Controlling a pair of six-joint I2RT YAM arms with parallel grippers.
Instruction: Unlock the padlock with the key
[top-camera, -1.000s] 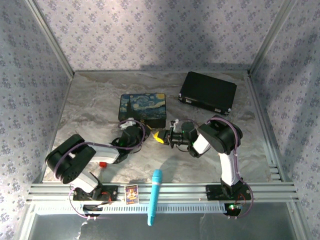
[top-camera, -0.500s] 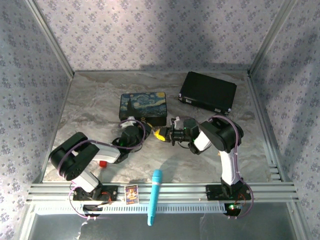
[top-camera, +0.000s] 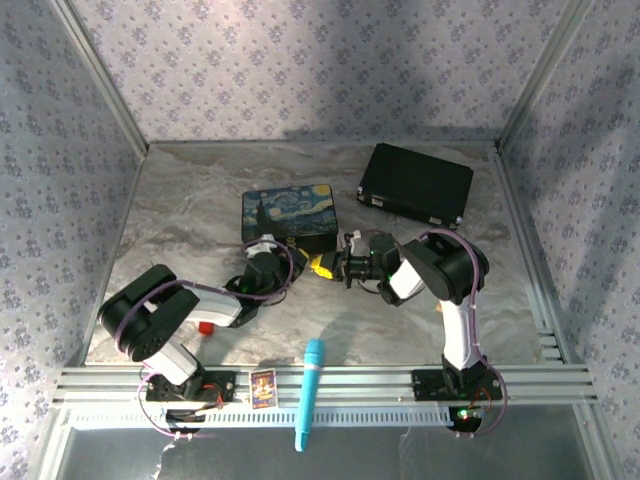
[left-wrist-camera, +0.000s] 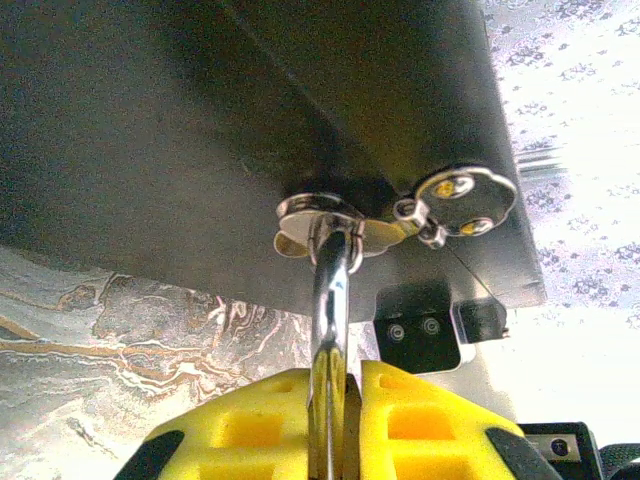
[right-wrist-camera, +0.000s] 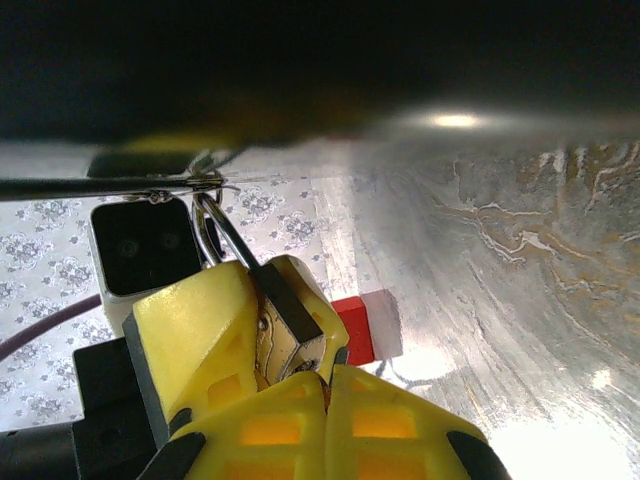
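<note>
Just at about 5 o'clock of the tin (top-camera: 288, 212), the padlock (left-wrist-camera: 330, 290) is clamped by its body in the left gripper, shackle towards 11 o'clock, while the key is pinched in the right gripper.

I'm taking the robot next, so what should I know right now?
Left gripper: shut on the padlock; its shackle runs through the tin's latch.
Right gripper: shut on the key.
Both meet just in front of the starry tin.
Done: both things are held.
Left: put the key in, turn it, pop the shackle. I can't tell whether the key is in yet.
</note>
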